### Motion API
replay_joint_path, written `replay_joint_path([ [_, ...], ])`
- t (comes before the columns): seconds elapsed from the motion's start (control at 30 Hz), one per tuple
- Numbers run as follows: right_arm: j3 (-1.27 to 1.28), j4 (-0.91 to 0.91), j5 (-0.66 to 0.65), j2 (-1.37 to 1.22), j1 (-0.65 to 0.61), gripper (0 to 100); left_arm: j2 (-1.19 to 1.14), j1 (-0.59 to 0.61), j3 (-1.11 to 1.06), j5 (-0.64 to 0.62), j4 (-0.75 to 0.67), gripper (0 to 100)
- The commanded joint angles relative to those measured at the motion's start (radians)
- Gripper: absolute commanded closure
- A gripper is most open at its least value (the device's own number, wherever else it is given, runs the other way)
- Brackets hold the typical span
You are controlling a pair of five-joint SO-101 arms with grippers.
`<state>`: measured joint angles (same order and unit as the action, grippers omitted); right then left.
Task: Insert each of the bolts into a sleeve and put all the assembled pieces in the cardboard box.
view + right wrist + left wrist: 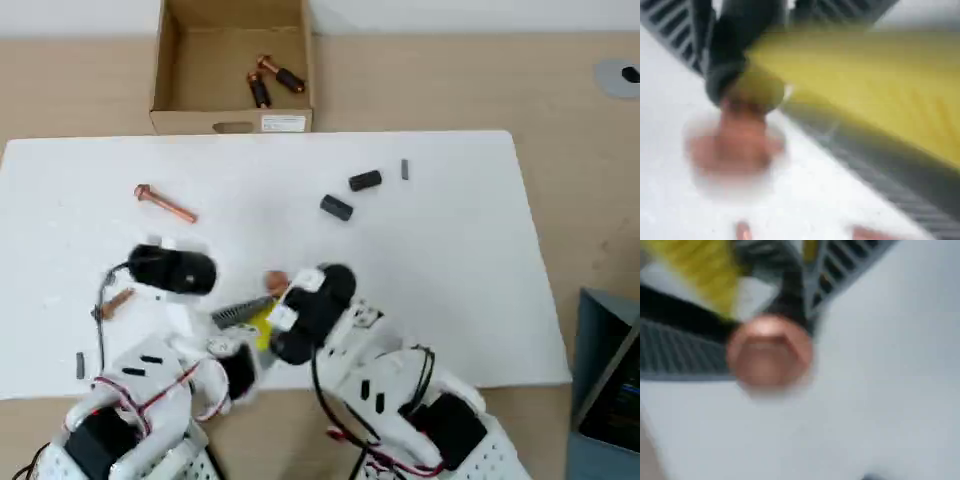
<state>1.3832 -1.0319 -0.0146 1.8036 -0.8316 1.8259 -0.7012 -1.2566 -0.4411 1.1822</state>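
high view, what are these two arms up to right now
The left claw and right claw meet over the white mat, with a copper bolt and a black sleeve between them; which grips which is too blurred to tell. Two assembled pieces lie in the cardboard box. Two bolts and two sleeves lie loose.

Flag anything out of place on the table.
Nothing looks spilled or broken. One bolt lies right by an arm's cable near the left edge of the mat, and a small dark bit sits apart at its near-left corner.
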Motion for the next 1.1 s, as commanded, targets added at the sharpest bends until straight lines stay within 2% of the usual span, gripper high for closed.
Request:
replay_joint_path([
  [0.0,-0.028,0.032,-0.009,0.130,0.010,98.9,-0.007,0.009,0.008,0.009,0.052,78],
  [0.37,-0.022,0.032,-0.009,0.130,0.010,98.9,-0.007,0.117,0.215,0.009,0.183,78],
  [0.53,-0.013,0.032,-0.009,0.130,0.010,98.9,-0.007,0.126,0.334,0.009,0.199,79],
  [0.6,-0.010,0.032,-0.009,0.130,0.012,98.9,-0.007,0.155,0.376,0.009,0.198,85],
  [0.67,-0.010,0.032,-0.008,0.130,0.012,98.9,-0.004,0.199,0.399,0.034,0.196,96],
  [0.7,-0.010,0.032,-0.006,0.130,0.012,98.9,-0.002,0.229,0.405,0.064,0.198,100],
  [0.77,-0.007,0.029,-0.003,0.130,0.012,98.9,-0.001,0.305,0.408,0.138,0.199,98],
  [0.83,-0.007,0.026,-0.003,0.130,0.025,98.9,-0.001,0.410,0.397,0.213,0.199,100],
  [1.07,-0.012,0.032,-0.008,0.122,0.278,98.9,-0.001,0.806,0.133,0.427,0.190,100],
])
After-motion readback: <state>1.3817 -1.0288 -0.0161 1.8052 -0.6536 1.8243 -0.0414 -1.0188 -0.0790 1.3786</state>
